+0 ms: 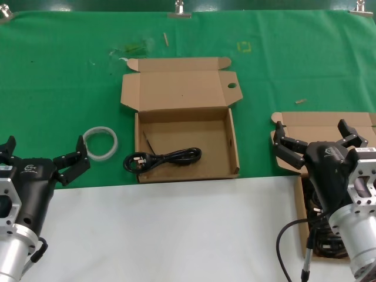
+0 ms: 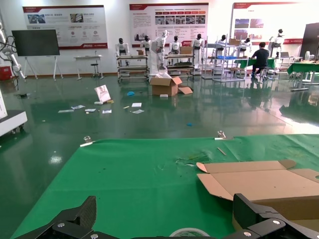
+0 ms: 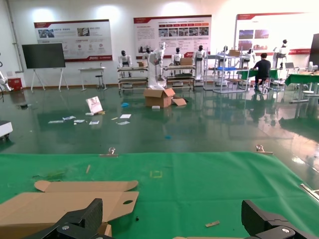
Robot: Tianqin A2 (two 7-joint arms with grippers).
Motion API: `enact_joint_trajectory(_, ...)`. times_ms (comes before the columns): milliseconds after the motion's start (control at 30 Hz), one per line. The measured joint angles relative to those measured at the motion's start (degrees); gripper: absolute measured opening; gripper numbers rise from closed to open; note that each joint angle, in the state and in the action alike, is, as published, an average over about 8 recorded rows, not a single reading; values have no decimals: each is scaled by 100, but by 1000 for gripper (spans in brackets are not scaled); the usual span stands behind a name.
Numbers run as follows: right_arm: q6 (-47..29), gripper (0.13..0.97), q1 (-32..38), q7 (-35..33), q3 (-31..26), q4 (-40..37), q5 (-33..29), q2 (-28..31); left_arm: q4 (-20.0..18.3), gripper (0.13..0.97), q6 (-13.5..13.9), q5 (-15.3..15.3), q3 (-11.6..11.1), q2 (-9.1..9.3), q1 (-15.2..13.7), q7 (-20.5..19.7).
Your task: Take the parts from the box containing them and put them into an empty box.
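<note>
A white ring of tubing (image 1: 100, 143) lies on the green cloth (image 1: 59, 88) just beside the middle box's left wall, near the left gripper (image 1: 44, 161), whose fingers are spread with nothing between them. That box with the oval hole in its lid (image 1: 231, 153) holds one black power cord (image 1: 161, 158), its plug end draped over the front left wall. The right gripper (image 1: 314, 141), fingers also spread and empty, hangs over the plain-lidded box (image 1: 317, 120) at the right and hides much of it; dark cords (image 1: 320, 235) show inside, their number unclear. Both wrist views show a hall with shelving and a seated person (image 2: 259, 57); the head view does not. Two boxes are in view.
</note>
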Motion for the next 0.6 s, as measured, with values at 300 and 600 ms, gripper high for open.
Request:
enact_joint_trajectory(300,0,966,0,0,0,0,0,0,0,966,0,0,0,0,0,0)
enact_joint_trajectory(600,0,966,0,0,0,0,0,0,0,966,0,0,0,0,0,0)
